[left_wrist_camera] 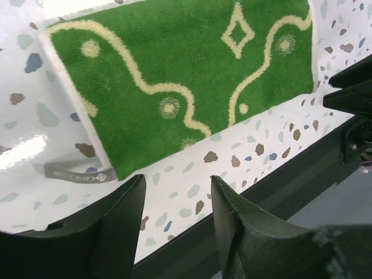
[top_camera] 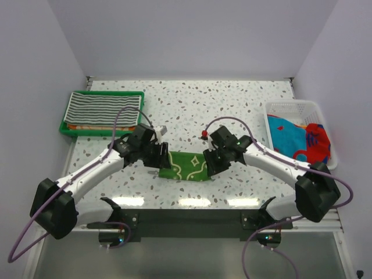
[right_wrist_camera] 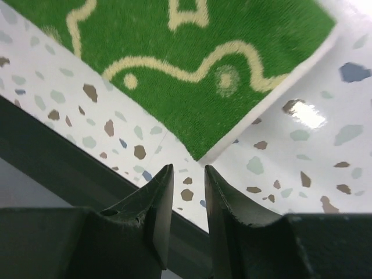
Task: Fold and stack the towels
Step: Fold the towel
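A green towel with pale drawings (top_camera: 187, 165) lies folded flat near the table's front edge, between my two grippers. My left gripper (top_camera: 160, 157) is at its left end. In the left wrist view the jaws (left_wrist_camera: 177, 180) are open and empty, just off the towel's (left_wrist_camera: 186, 75) near corner. My right gripper (top_camera: 210, 160) is at its right end. Its jaws (right_wrist_camera: 189, 168) are open with a narrow gap and empty, just short of the towel's (right_wrist_camera: 192, 70) corner. A black-and-white striped towel (top_camera: 103, 109) lies on an orange one (top_camera: 87, 126) in the green tray.
The green tray (top_camera: 65, 129) sits at the back left. A white mesh basket (top_camera: 293, 107) at the right holds a blue-and-red cloth (top_camera: 286, 136) and a red cloth (top_camera: 317, 142). The table's dark front rail (left_wrist_camera: 279, 192) runs close below the towel.
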Robot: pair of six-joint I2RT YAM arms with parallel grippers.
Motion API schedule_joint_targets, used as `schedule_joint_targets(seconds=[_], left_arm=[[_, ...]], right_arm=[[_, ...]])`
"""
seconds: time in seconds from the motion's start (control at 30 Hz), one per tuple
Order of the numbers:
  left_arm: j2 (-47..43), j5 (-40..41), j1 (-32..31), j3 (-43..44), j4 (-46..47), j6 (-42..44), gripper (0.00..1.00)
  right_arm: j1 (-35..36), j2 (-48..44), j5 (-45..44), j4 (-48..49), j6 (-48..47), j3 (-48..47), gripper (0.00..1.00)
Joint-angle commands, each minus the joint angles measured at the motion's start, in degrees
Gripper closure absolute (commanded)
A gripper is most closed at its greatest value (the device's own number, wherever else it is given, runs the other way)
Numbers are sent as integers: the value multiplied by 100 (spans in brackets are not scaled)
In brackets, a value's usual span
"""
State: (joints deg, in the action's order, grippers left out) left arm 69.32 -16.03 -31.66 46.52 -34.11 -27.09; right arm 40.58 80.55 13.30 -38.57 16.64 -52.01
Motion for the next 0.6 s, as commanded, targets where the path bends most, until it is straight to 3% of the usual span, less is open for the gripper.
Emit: schedule_joint_targets(seconds=[0.0, 0.27, 0.57], left_arm=[[90, 258, -279, 164, 422, -455, 47], [652, 680, -297, -213, 1072, -481, 72], [1233, 900, -279, -890, 1591, -657, 84]], right_arm=[[3, -417, -721, 297, 550, -274, 68], [-6, -550, -469, 1569, 1156, 340, 65], [-137, -22, -934, 2310, 1526, 1447, 76]])
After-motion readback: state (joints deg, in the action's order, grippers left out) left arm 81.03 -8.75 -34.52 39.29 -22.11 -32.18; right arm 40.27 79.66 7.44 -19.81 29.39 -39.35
